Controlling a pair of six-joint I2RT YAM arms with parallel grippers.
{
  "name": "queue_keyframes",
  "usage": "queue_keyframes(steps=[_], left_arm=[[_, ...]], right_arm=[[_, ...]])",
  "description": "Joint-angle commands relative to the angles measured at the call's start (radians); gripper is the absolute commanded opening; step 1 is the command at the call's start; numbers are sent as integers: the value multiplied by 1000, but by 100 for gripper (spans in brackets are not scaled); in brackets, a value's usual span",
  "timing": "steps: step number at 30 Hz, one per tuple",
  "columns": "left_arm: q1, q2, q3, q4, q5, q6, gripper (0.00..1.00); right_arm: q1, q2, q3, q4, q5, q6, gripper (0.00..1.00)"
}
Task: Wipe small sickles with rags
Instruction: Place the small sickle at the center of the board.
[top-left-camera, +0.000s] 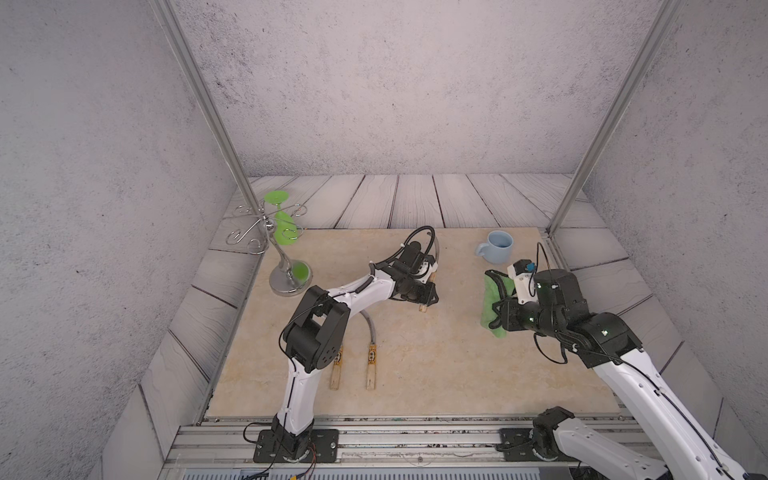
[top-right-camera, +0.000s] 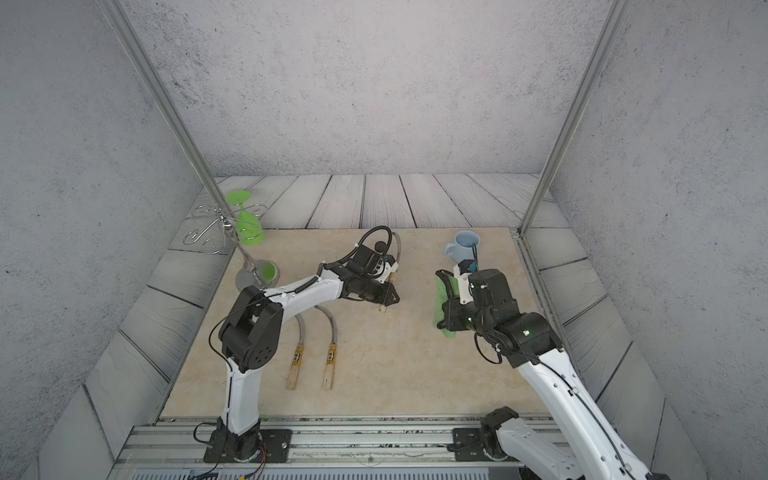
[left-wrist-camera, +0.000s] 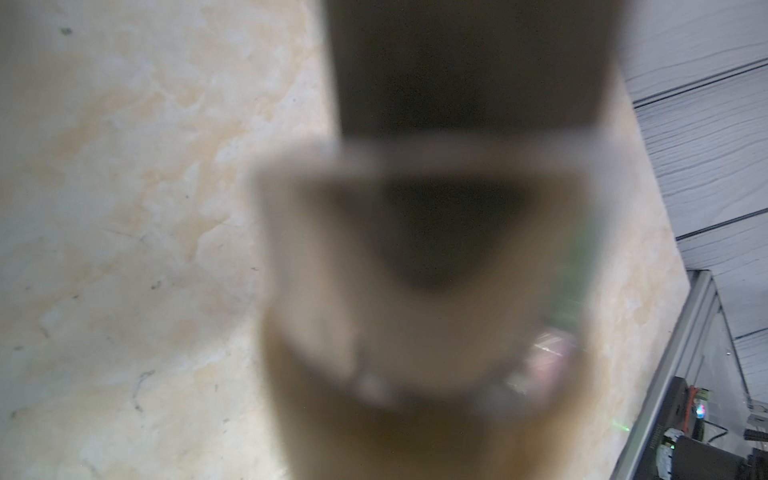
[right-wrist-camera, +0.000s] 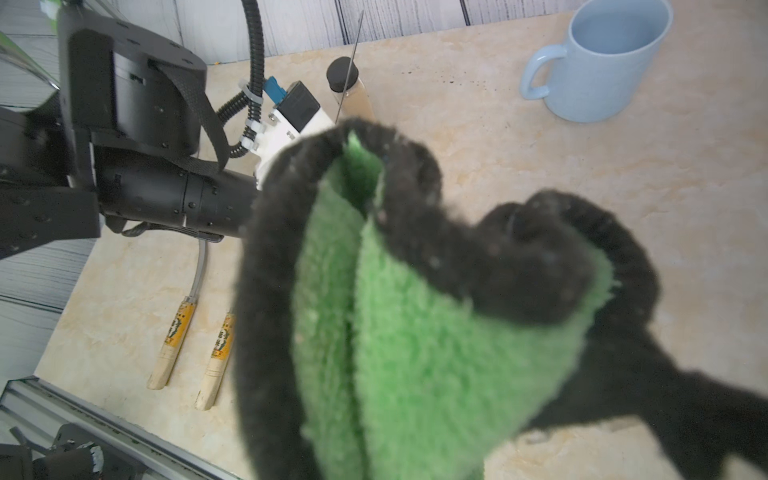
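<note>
Near mug (right-wrist-camera: 602, 62): green rag (right-wrist-camera: 415, 353), seemingly folded.

Background items, bench and enclosure

A pale blue mug (top-left-camera: 496, 247) (top-right-camera: 466, 245) (right-wrist-camera: 602, 62) is seen upright at the far right of a beige marbled mat (top-left-camera: 415, 365), handle turned to the left. At the mat's far left corner a chromed wire glass rack (top-left-camera: 286, 282) is stood on a round base, with curled arms at the top; a translucent green goblet (top-left-camera: 284, 226) is hung from it upside down, foot uppermost. The mat is laid on grey wood-grain planks (top-left-camera: 415, 199). Rough grey walls (top-left-camera: 395, 83) are noted on three sides, two slanted aluminium posts (top-left-camera: 208, 104) at the far corners, and a metal rail (top-left-camera: 415, 440) along the near edge.
</note>
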Motion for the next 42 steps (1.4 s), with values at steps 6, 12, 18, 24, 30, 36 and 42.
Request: queue_keyframes(steps=[6, 12, 18, 24, 30, 36, 42], left_arm=[[-36, 112, 205, -196, -88, 77, 0], [-68, 210, 328, -293, -119, 106, 0], [-75, 296, 439, -360, -137, 116, 0], [-77, 396, 599, -446, -161, 122, 0], [-79, 546, 842, -588, -156, 154, 0], [-76, 654, 1028, -681, -149, 177, 3], [-76, 663, 1019, -672, -138, 183, 14]], right_arm=[[-29, -15, -54, 19, 23, 9, 17], [-54, -20, -66, 15, 14, -3, 18], [-74, -24, -66, 9, -4, -14, 19], [-83, -28, -72, 12, -22, -15, 19], [-89, -34, -77, 10, -30, -14, 19], [-93, -45, -71, 0, -35, -20, 20], [-97, -48, -75, 1, -43, -17, 20]])
